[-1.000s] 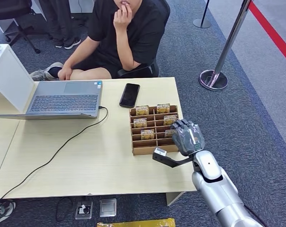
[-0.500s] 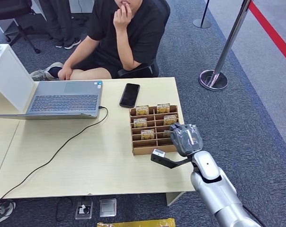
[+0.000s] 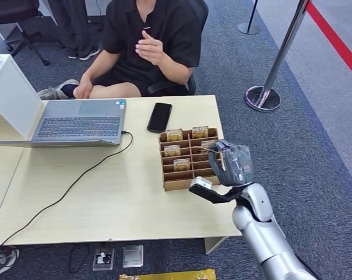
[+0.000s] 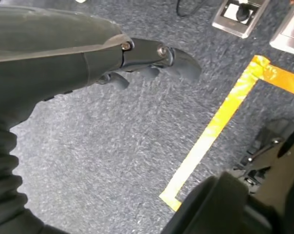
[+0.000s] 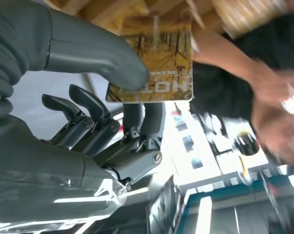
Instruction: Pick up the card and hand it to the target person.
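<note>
Hanging down at the robot's side, the left hand (image 4: 145, 53) is idling over the carpet with its fingers loosely curled in and nothing between them, since this task needs only one arm. On the table (image 3: 112, 192), the laptop (image 3: 80, 119) and the phone (image 3: 159, 116) are lying near the person (image 3: 148, 41) seated behind it, within that person's reach. Just beside the phone, the cardboard tray (image 3: 183, 184) is standing with its slots keeping the cards upright, so an edge can be pinched. Over the tray's right side, the right hand (image 3: 232, 165) is pinching the card (image 5: 156, 63) between thumb and fingers, gripping one end and leaving the other free for taking. Compared with half a second ago, the hand is riding higher above the tray, and the person's hand (image 3: 151, 49) is moving away from the face, opening outward.
</note>
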Robot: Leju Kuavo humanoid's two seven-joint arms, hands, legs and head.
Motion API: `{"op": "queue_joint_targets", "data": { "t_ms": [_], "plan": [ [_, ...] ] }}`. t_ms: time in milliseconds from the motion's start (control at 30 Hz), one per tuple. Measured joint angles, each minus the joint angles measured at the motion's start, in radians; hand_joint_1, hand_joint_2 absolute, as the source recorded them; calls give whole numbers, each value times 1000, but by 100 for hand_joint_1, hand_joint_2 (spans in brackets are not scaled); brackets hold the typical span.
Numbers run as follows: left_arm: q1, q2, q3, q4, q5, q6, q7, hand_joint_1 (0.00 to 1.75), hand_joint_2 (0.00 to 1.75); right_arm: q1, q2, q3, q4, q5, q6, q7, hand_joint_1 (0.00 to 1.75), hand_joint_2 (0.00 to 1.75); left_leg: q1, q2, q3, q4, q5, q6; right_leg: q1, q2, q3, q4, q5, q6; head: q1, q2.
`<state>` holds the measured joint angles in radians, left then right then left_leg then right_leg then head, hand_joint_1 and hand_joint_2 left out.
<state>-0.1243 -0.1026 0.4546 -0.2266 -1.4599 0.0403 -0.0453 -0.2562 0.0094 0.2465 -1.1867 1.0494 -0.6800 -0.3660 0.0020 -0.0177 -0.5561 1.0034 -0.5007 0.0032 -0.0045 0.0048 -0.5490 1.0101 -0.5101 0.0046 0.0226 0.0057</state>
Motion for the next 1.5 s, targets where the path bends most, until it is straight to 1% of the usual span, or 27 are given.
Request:
{"op": "queue_joint_targets", "data": {
  "t_ms": [133, 233, 367, 533, 600, 667, 733, 800, 833, 867, 933, 967, 1133, 1233, 1333, 1400, 1500],
  "plan": [
    [-14, 0, 0, 0, -1, -1, -1, 0, 175, -3, 39, -17, -74, -54, -10, -95, 175, 175, 0, 0, 0, 0, 0, 0, 0, 0, 0, 0, 0, 0, 0, 0],
    [-23, -1, 0, 0, -2, -2, -8, 0, 175, -14, 70, -21, -100, -60, -11, -121, 175, 175, 0, 0, 0, 0, 0, 0, 0, 0, 0, 1, 0, 0, 0, 0],
    [-32, -1, 0, 0, -4, -4, -12, 0, 175, -48, 101, -4, -95, -31, -11, -91, 175, 175, 0, 0, 0, 0, 0, 0, 0, 0, 0, 1, 0, 0, 0, 0],
    [-28, -1, 0, 0, -14, -11, -9, 0, 175, -107, 130, 46, -32, -7, -10, -28, 175, 175, 0, 0, 0, 0, 0, 0, 0, 0, 0, 1, 0, 0, 0, 0],
    [-28, -1, -1, 0, -16, -13, -9, 0, 87, -136, 139, 63, 8, 8, -10, -7, 175, 175, 0, 0, 0, 0, 1, 0, 0, 0, 0, 1, 0, 0, 0, 0],
    [-28, -1, -2, 0, -21, -20, -13, 0, 87, -162, 149, 74, 49, 31, -10, 9, 175, 175, 0, 0, 0, 0, 1, 0, 0, 0, 0, 1, 0, 0, 0, 0],
    [-29, -1, -5, 0, -26, -30, -19, 0, 175, -185, 158, 79, 85, 53, -11, 18, 175, 175, 0, 0, 0, 0, 1, 0, 0, 0, 0, 1, 0, 0, 0, 0],
    [-30, -1, -8, 0, -30, -34, -19, 0, 87, -204, 169, 78, 115, 75, -11, 17, 102, 175, 0, 0, 0, 0, 1, 0, 0, 0, 0, 1, 0, 0, 0, 0],
    [-31, -1, -9, 0, -31, -35, -19, 0, 44, -212, 174, 77, 127, 85, -11, 14, 58, 175, 0, 0, 0, 0, 1, 0, 0, 0, 0, 1, 0, 0, 1, 0],
    [-31, -1, -9, 0, -31, -34, -18, 0, 0, -217, 178, 75, 138, 93, -11, 11, 15, 131, 0, 0, 0, 0, 1, 0, 0, 0, 0, 1, 0, 0, 0, 0],
    [-31, -1, -9, 1, -29, -32, -18, 0, 0, -223, 186, 67, 153, 109, -11, 3, 0, 44, 0, 0, 0, 0, 1, 0, 0, 0, -1, 1, 0, 0, 0, 0],
    [-30, -1, -8, 1, -27, -31, -17, 0, 0, -223, 190, 59, 158, 117, -11, -1, 0, 0, 0, 0, 0, 0, 1, 0, 0, 0, -1, 1, 0, 0, 1, 0],
    [-29, -1, -8, 1, -26, -31, -7, 0, 0, -219, 204, -2, 171, 155, -11, -18, 0, 0, 0, 0, 0, 0, 1, 0, 0, 0, -1, 1, 0, 0, 0, 0],
    [-25, -2, -8, 2, -24, -23, 1, 0, 0, -201, 207, -68, 172, 159, -11, -40, 0, 0, 0, 0, 0, 0, 1, 0, 0, 0, -1, 1, 0, 0, 1, 0],
    [-20, -2, -8, 2, -19, -13, 1, 0, 0, -179, 207, -162, 177, 153, -11, -59, 0, 0, 0, 0, 0, 0, 0, 0, 0, 0, -1, 0, 0, 0, 1, 0],
    [-16, -1, -7, 3, -15, -10, 2, 0, 0, -166, 204, -235, 191, 157, -11, -57, 0, 0, 0, 0, 0, 0, 0, 0, 0, 0, -1, 0, 0, 0, 0, 0],
    [-5, -1, -4, 3, -12, -7, 5, 0, 0, -147, 186, -376, 247, 171, -11, -43, 0, 0, 0, 0, -1, 0, 0, 0, 0, 0, -1, 0, 0, 0, 0, 0]
  ]
}}
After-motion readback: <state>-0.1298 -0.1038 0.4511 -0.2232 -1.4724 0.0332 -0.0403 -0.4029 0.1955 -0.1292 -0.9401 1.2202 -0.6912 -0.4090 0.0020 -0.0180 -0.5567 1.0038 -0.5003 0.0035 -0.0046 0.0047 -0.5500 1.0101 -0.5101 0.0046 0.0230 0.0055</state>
